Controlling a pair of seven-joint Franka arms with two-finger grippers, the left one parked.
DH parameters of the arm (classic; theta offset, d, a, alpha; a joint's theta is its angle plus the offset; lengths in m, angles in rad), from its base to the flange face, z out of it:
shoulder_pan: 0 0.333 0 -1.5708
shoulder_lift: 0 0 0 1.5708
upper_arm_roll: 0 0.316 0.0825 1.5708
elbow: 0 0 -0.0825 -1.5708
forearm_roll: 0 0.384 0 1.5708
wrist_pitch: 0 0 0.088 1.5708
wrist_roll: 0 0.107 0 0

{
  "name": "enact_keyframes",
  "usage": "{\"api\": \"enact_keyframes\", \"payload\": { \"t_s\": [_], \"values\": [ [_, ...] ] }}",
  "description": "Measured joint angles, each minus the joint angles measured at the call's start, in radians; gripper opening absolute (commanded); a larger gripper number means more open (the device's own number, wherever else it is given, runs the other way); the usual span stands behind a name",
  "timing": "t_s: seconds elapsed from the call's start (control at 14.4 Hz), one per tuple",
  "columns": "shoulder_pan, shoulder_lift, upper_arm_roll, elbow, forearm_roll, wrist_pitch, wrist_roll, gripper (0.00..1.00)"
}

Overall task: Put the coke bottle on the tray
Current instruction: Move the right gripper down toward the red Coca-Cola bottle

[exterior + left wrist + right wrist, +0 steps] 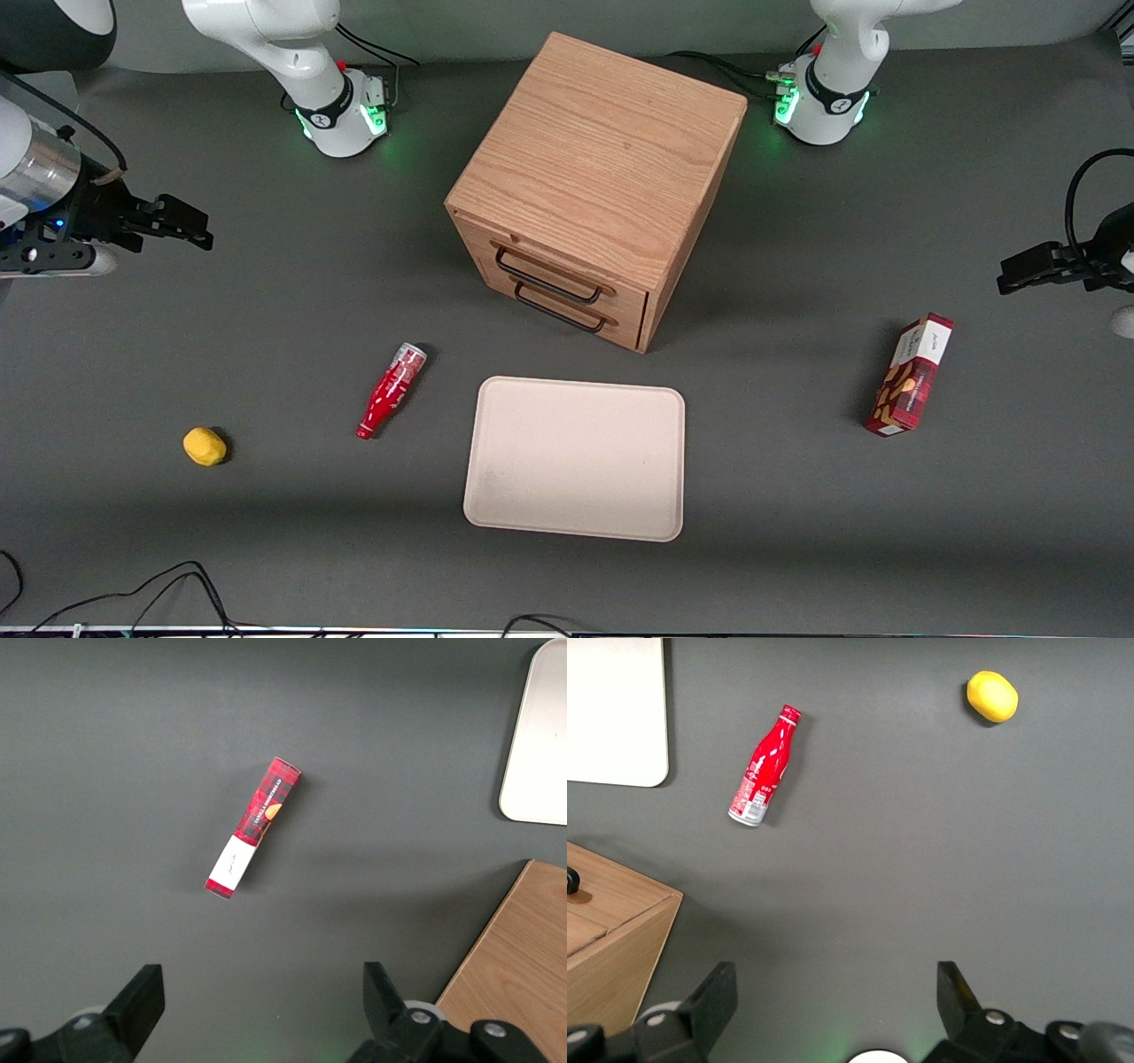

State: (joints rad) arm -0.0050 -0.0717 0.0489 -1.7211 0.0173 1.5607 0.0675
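while the hand hangs open, coke bottle lies beside tray.

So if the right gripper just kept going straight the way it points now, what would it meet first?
Probably bare table. The gripper hangs open above it; the coke bottle and the lemon lie off its line, though depth is unclear.

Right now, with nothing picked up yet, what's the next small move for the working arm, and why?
Probably carry the open gripper over the coke bottle and line it up across the body. The bottle lies on its side on the table, beside the tray, and the gripper hangs empty, well off toward the working arm's end.
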Motion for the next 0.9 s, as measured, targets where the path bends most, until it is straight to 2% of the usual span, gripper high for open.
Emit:
{"api": "enact_keyframes", "payload": {
  "t_s": [0.35, 0.48, 0.62, 0.9],
  "values": [
    [-0.001, 0.019, 0.006, 0.017, 0.011, 0.000, 0.001, 1.00],
    [-0.001, 0.055, 0.018, 0.020, 0.015, 0.002, 0.051, 1.00],
    [0.001, 0.133, 0.042, 0.021, 0.016, 0.022, 0.114, 1.00],
    [0.037, 0.351, 0.063, 0.026, 0.016, 0.210, 0.281, 1.00]
  ]
}}
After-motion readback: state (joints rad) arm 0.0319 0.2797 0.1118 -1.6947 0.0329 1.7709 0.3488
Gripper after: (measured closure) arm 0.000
